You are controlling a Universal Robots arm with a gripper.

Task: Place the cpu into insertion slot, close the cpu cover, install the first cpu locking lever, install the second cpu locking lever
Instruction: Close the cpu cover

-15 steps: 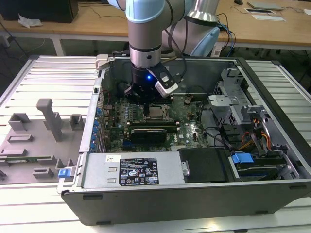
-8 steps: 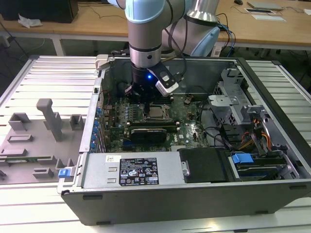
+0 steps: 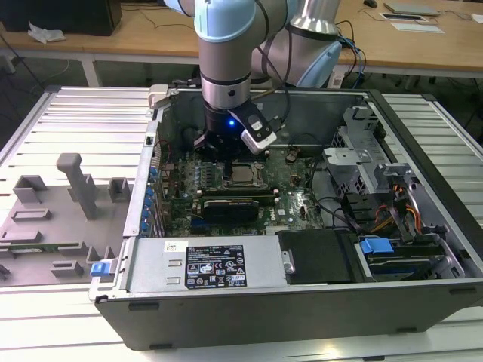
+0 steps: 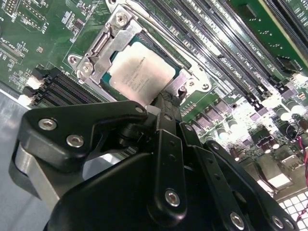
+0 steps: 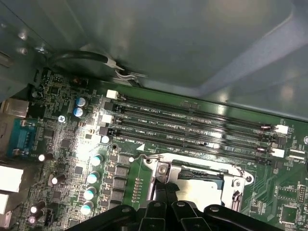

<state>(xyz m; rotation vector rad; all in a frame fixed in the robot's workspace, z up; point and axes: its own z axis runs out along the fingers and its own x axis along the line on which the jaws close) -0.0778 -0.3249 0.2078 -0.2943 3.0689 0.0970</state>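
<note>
1. Gripper [image 4: 166,103]: fingers [image 4: 166,127] lying drawn together, gripping nothing that is showing, tip hovering at 1 corner of the cpu cover [image 4: 98,50].
2. Cpu [image 4: 139,67]: sitting flat in the insertion slot [image 4: 174,65], showing through the cover's window.
3. Handling, as judged: any pressing should be going straight down on the frame edge, keeping off the chip and the memory slots [image 4: 216,33] alongside.
</note>
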